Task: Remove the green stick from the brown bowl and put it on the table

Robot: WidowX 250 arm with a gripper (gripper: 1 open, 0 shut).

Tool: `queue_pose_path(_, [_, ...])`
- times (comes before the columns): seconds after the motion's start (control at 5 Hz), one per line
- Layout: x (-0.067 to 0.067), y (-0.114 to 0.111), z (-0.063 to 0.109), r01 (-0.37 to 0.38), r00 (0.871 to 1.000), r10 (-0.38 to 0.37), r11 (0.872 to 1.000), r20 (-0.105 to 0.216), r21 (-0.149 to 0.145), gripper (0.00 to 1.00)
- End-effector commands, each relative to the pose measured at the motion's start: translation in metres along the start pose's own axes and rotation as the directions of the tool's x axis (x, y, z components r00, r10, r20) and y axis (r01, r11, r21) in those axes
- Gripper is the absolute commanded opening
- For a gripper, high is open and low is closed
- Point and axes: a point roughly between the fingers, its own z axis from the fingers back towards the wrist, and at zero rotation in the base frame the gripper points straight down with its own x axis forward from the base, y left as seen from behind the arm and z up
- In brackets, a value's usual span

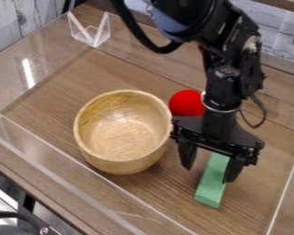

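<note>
"What does the scene show of the job?"

"A light-green stick (pixel 211 183) lies on the brown tabletop (pixel 63 110), outside the brown bowl (pixel 100 129) and to its right in the picture, partly beneath a black robot gripper (pixel 220 156). The fingers are spread, with nothing pinched between them."

"Is the work finished?"

"By all appearances, the transfer is done: stick out, bowl bare inside. What remains, in this judgement, is for the arm to lift away without dragging the bar."

"And the materials?"

"The stick is a flat, matte, straight-sided bar. The bowl is round and light brown, thick-rimmed, its smooth hollow apparently wooden. Wood grain streaks the darker tabletop. A rounded red object (pixel 186 103) sits just beside the bowl, behind the dark, angular arm, whose joints trail a thin cable."
</note>
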Motion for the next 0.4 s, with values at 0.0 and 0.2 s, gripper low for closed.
queue_pose_path(0.0, [0.009, 0.0001, 0.006, -0.012, 1.0, 0.012, 1.0, 0.025, -0.01, 1.0])
queue_pose_path(0.2, [0.0092, 0.0011, 0.0035, -0.016, 1.0, 0.016, 1.0, 0.02, -0.007, 1.0])
